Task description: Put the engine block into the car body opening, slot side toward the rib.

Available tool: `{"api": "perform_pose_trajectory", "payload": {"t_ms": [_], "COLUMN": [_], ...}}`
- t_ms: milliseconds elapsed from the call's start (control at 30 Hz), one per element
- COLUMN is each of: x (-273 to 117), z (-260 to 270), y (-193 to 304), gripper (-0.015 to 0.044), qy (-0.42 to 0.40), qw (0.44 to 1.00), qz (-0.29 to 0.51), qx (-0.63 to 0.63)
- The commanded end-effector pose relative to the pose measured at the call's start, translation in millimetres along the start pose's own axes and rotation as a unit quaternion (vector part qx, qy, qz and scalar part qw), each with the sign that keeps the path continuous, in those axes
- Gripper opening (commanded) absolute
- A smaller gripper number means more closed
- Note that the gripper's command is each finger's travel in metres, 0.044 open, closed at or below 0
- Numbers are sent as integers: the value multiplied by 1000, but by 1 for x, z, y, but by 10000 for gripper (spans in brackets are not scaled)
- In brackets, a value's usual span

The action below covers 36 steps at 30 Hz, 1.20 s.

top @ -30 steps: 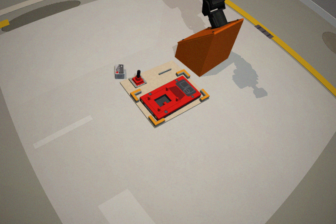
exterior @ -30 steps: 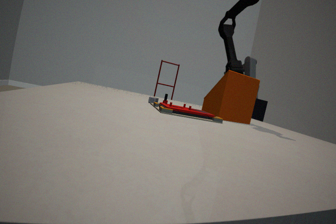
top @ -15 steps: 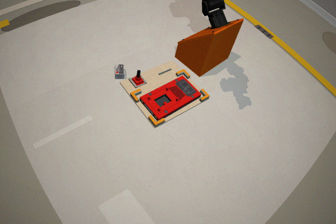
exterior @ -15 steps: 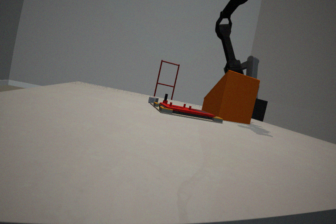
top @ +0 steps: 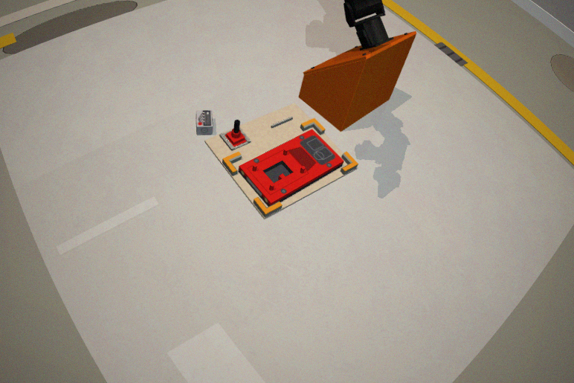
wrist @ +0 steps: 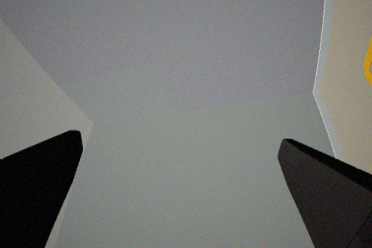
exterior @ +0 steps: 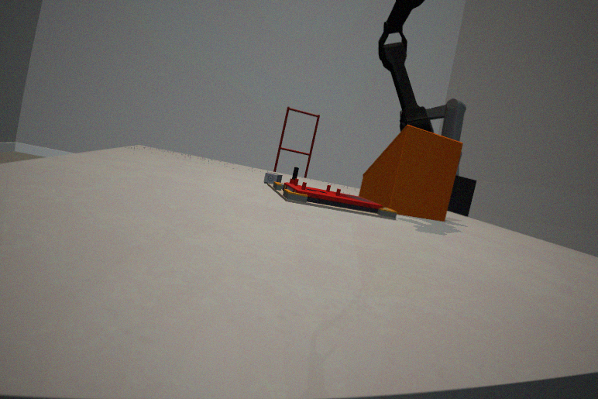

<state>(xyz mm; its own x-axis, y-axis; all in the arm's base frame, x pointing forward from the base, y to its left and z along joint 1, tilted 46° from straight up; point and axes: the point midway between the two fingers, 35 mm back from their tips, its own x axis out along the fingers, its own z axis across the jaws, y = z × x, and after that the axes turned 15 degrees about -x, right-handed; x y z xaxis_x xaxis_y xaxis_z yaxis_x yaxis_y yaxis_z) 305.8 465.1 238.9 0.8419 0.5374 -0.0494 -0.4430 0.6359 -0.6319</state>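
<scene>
Engine block (top: pixel 204 127) (exterior: pixel 272 178), apparently the small grey box at far left, upright on the table, just beside the board (top: pixel 259 146) (exterior: pixel 338 211) and not yet in the car body (top: pixel 297 181) (exterior: pixel 348 199). Possible slip or twist there from an off-centre grasp, leading to a wrong-way slot. Next, the lever (top: pixel 236 137) (exterior: pixel 294 180) close by: easily knocked by a wide finger or low carry. Then the opening (top: pixel 272 174), with the rib (top: pixel 281 177) at its near edge: likely jamming or a tilted, half-down seat from poor alignment or slot turned away. Around it, upright pegs (top: pixel 254 168) (exterior: pixel 304 185), liable to be brushed while lowering or withdrawing. At right, the arm (top: pixel 363 2) (exterior: pixel 403 80) high above the orange stand (top: pixel 357 91) (exterior: pixel 420 171): a long approach ahead, with room for aiming error.

Hard to make out: at left, slot side of the block, too small to tell; in the middle, depth of the opening, and from the low exterior view, its inside; at right, upper arm cut off in both outside views. Gripper (wrist: pixel 184 146) visible only in the wrist view, fingers spread wide with nothing between, facing walls rather than the work.
</scene>
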Motion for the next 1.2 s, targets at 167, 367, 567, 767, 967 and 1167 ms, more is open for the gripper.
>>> {"api": "perform_pose_trajectory", "payload": {"t_ms": [167, 367, 567, 767, 967, 1167], "x": [20, 28, 25, 24, 19, 11], "z": [-54, -89, -127, -160, -195, -228], "y": [-29, -46, -64, -81, -100, -120], "gripper": [440, 440, 440, 440, 440, 440], "qy": [89, 145, 202, 249, 297, 340], "qw": [987, 965, 944, 910, 865, 811], "qz": [-3, 10, 42, 67, 105, 149], "qx": [-134, -217, -256, -325, -391, -452]}}
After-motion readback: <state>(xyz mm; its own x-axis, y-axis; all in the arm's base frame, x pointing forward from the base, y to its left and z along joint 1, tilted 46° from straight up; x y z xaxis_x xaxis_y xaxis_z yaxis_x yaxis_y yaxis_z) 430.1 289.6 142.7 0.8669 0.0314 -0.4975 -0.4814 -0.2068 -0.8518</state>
